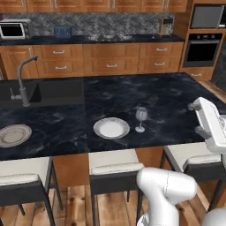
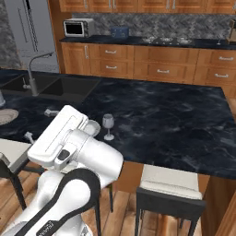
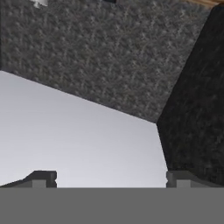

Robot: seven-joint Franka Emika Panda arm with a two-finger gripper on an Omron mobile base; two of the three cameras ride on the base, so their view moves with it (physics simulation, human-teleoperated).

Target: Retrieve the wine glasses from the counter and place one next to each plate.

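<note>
1. A simulated kitchen with a glossy black counter [image 1: 145, 95] running across the middle of the left base view, a sink and tap at the left, and wooden cabinets behind.
2. One wine glass [image 1: 141, 118] stands upright on the counter at the centre of that frame, just to the right of a round whitish plate [image 1: 111, 128], close beside it but not touching.
3. In the right base view the same glass [image 2: 108, 125] stands left of centre, beside the robot's white arm, which hides most of that plate.
4. A second plate [image 1: 14, 134] lies at the far left edge of the left base view, with no glass next to it.
5. The other wine glass stands on the back counter, just left of the coffee machine.
6. The gripper [image 3: 111, 177] shows at the bottom of the hand view, its two dark tips spread wide apart with nothing between them, facing a grey speckled surface and a pale panel.
7. Judged from this, the task looks about half done: one plate has its glass, and the second glass remains to be fetched and set by the far-left plate.
</note>
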